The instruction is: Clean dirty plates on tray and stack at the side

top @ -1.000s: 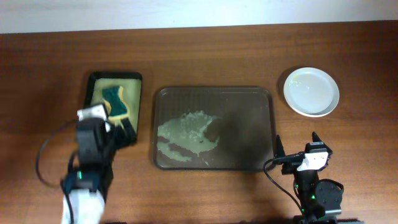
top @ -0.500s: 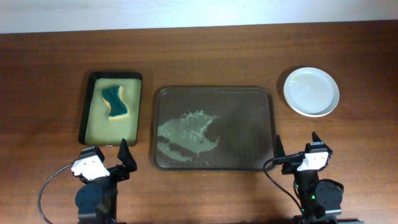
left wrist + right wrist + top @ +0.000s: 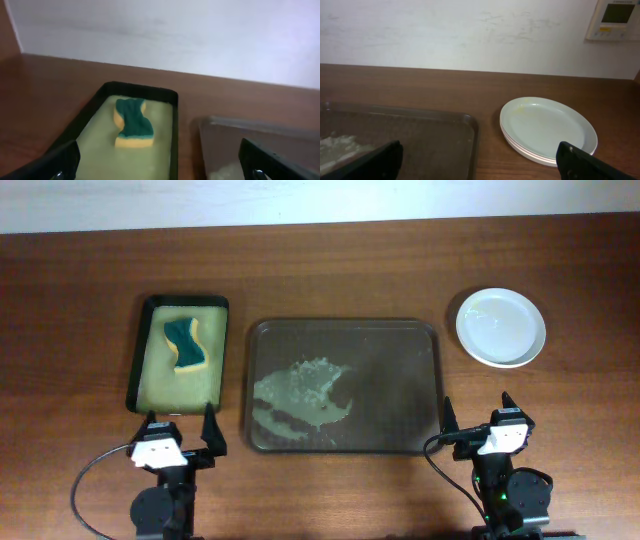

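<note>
The white plates (image 3: 501,328) sit stacked on the table at the far right, also in the right wrist view (image 3: 547,129). The dark brown tray (image 3: 400,385) lies in the middle with a pale wet smear (image 3: 300,392) on its left half and no plates on it. My left gripper (image 3: 178,430) is open and empty at the front left, just before the small black tray. My right gripper (image 3: 476,412) is open and empty at the front right, near the brown tray's corner. The brown tray also shows in the right wrist view (image 3: 445,137).
A small black tray with yellow-green lining (image 3: 150,385) stands left of the brown tray, holding a green and yellow sponge (image 3: 184,344). The sponge also shows in the left wrist view (image 3: 132,125). A white wall runs along the table's far edge.
My left arm has drawn back from the small black tray to the front left edge and is still moving above the table, open. The right arm has not moved.
</note>
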You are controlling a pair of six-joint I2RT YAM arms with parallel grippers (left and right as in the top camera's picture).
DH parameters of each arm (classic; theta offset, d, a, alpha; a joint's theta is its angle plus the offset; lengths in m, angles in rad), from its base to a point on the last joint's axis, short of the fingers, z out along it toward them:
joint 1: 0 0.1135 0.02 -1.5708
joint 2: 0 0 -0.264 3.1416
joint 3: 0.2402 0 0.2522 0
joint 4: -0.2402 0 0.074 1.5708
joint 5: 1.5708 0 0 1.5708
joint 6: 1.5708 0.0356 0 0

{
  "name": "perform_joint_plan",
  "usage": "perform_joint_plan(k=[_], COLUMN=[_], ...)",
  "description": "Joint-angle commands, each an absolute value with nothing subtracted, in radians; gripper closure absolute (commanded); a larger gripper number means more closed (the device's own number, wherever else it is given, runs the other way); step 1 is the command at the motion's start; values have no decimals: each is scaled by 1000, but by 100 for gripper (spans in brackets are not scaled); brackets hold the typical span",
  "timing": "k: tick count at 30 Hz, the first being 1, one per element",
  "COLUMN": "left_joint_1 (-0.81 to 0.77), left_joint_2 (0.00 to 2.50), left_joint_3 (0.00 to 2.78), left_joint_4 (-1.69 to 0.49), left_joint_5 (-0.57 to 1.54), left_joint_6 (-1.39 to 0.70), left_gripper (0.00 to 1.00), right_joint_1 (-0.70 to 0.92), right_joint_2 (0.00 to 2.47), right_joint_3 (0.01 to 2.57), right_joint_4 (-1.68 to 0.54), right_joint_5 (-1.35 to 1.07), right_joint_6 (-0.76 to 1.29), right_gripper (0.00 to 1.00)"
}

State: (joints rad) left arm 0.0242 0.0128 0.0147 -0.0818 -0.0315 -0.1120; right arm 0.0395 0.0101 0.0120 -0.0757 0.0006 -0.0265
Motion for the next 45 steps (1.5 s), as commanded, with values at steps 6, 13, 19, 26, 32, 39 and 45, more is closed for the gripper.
perform_joint_plan(k=[6,13,19,26,32,39,45], left_joint_1=[20,20,20,20,20,20,20], left_joint_2=[5,5,5,6,6,6,6], left_joint_3=[9,9,9,9,9,9,9], left_joint_4=[-87,-86,-85,-84,-84,-84,-84], left_joint_5=[-11,-3,-19,-18,-18,-18,-18], left_joint_6=[48,99,35,35,35,35,35], left_gripper=[1,1,1,1,1,1,1], right_joint_1=[45,45,45,45,45,45,45], right_joint_2=[4,4,4,4,4,4,4], right_joint_3=[6,6,6,6,6,6,6], right_joint_4=[-82,-82,-82,-82,-82,-82,-82], right_joint_5=[12,12,12,12,12,12,12], right_joint_6=[-26,-26,-26,-26,-26,-26,-26], right_gripper=[2,2,2,2,2,2,2])
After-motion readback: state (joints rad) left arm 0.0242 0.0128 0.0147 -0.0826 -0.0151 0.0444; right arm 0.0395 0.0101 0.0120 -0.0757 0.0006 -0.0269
